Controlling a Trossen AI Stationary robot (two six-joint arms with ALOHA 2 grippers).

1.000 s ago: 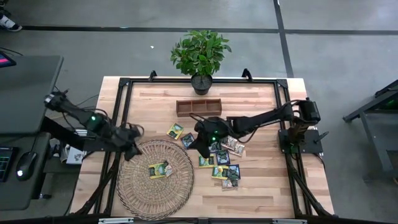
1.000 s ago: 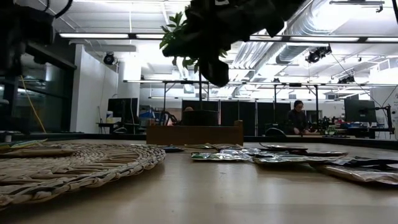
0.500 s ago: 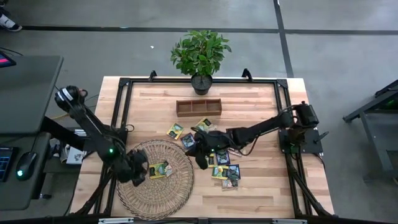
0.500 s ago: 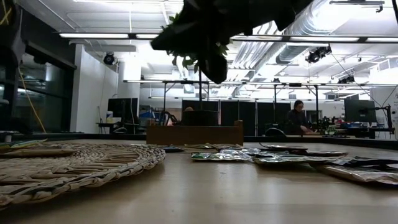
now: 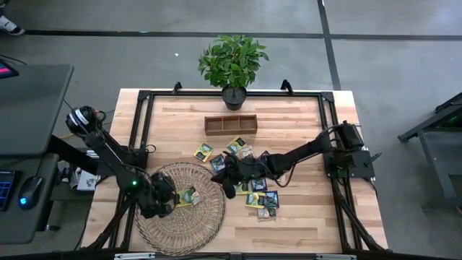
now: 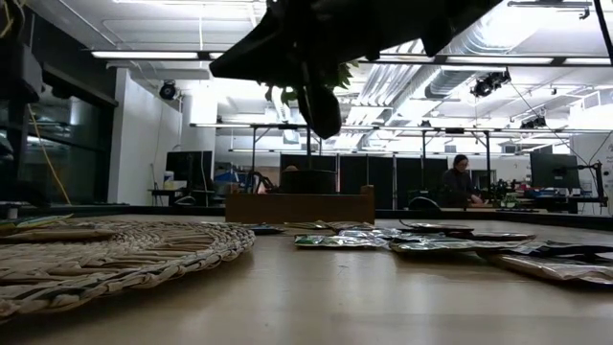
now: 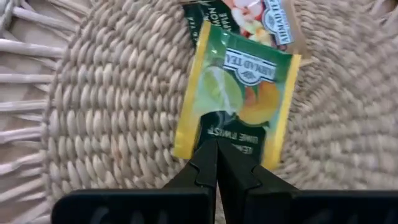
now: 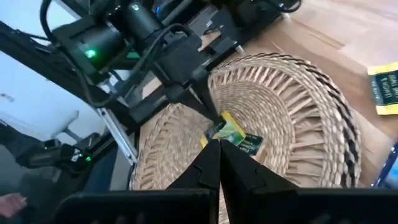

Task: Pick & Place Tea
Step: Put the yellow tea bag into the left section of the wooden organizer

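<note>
Since the earlier frames the left gripper (image 5: 172,199) has swung from the mat's far-left edge down over the wicker mat (image 5: 155,227), and the right gripper (image 5: 229,189) has drawn leftward off the sachet pile toward the mat's right rim.

From above, the left gripper hangs over the middle of the mat, just left of the yellow-green sachet (image 5: 189,196) lying there with a second sachet beside it. The right gripper sits between the mat and the pile of tea sachets (image 5: 261,198) spread on the table (image 5: 303,217) to the mat's right. A wooden tray (image 5: 230,125) stands farther back, with a potted plant (image 5: 232,63) behind it.

At table height, the mat's rim (image 6: 144,254) lies near left, flat sachets (image 6: 330,241) lie right of centre, and the tray (image 6: 300,205) stands beyond. A dark arm (image 6: 316,48) crosses overhead; a person (image 6: 458,182) sits far back in the room.

Through the left wrist camera, the fingers (image 7: 208,165) are pressed together with nothing between them, their tips over the yellow-green sachet's (image 7: 239,99) edge; another sachet (image 7: 252,18) overlaps its far end.

Through the right wrist camera, the fingers (image 8: 211,165) are likewise closed and empty, aimed at the mat (image 8: 298,99), where the left gripper (image 8: 208,112) points down at the sachet (image 8: 233,134).
</note>
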